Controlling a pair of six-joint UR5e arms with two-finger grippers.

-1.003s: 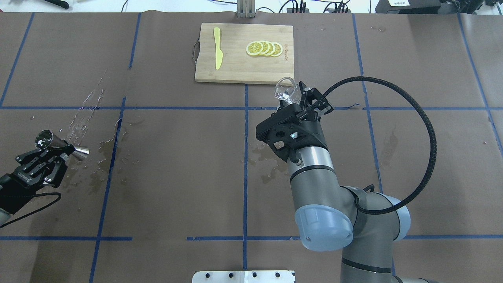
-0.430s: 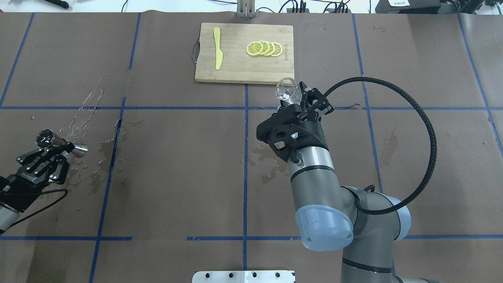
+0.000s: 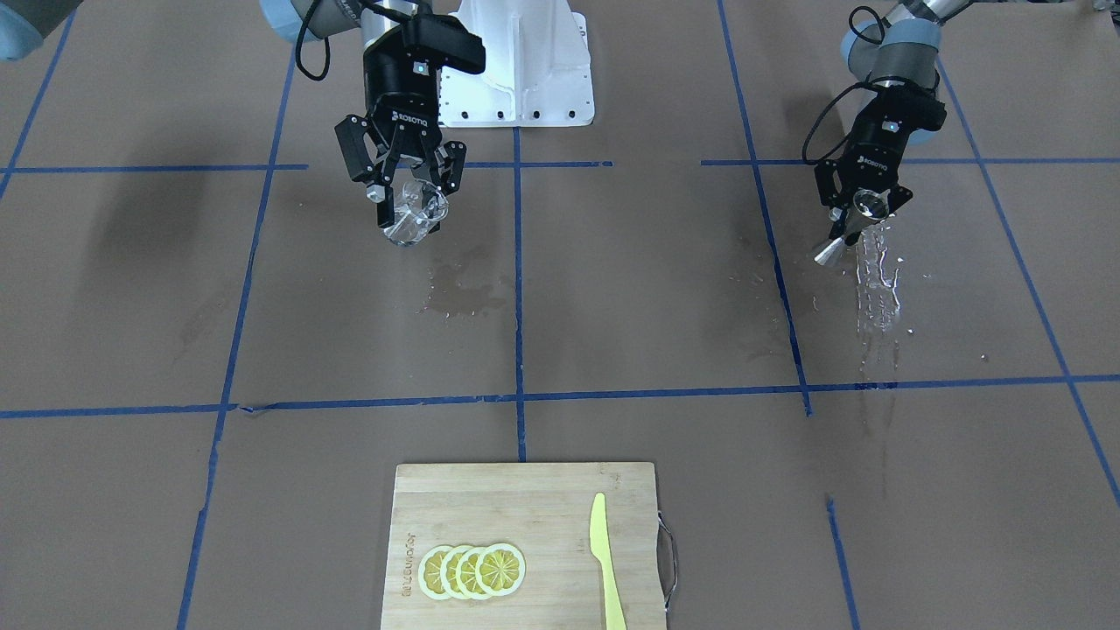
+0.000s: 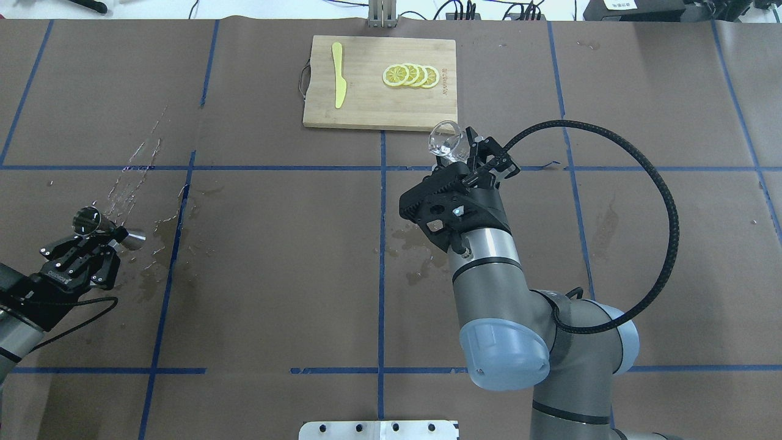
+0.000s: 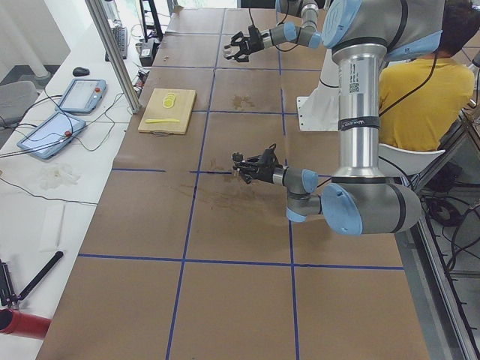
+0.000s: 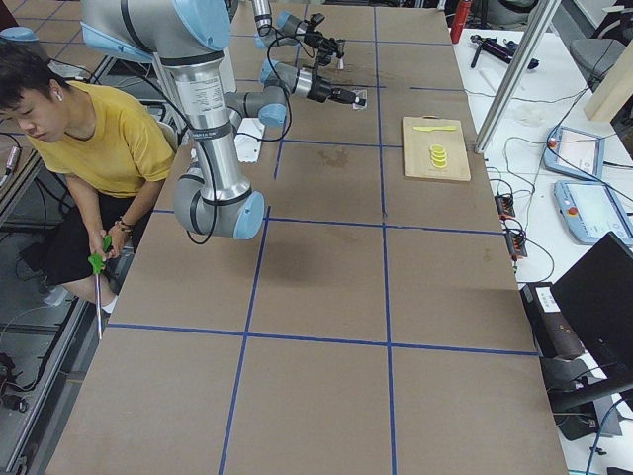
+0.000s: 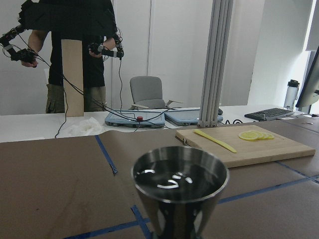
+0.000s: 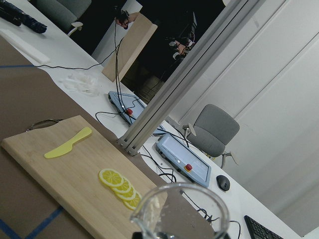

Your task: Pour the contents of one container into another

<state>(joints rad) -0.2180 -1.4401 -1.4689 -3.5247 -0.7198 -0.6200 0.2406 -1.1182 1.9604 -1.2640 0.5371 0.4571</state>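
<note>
My right gripper [image 4: 455, 153] is shut on the small clear tumbler [image 4: 445, 142], holding it tilted above the table near the cutting board's near right corner. The front-facing view shows the tumbler [image 3: 413, 217] between the fingers of that gripper [image 3: 411, 197], and its rim [image 8: 182, 214] fills the bottom of the right wrist view. Far to the left, my left gripper [image 4: 104, 235] is shut on the waist of the steel jigger [image 4: 88, 221], which is tilted over wet paper. The jigger [image 3: 853, 223] hangs from that gripper [image 3: 859, 206]; its cup [image 7: 179, 191] is close up in the left wrist view.
A wooden cutting board [image 4: 366, 104] at the far middle carries a yellow knife [image 4: 338, 73] and lemon slices [image 4: 410, 75]. A wet streak [image 4: 131, 183] lies by the jigger, and damp patches [image 4: 415, 244] lie mid-table. A seated person [image 5: 420, 97] is behind the robot.
My left gripper has moved slightly lower with the jigger in it. The right arm and tumbler have not moved.
</note>
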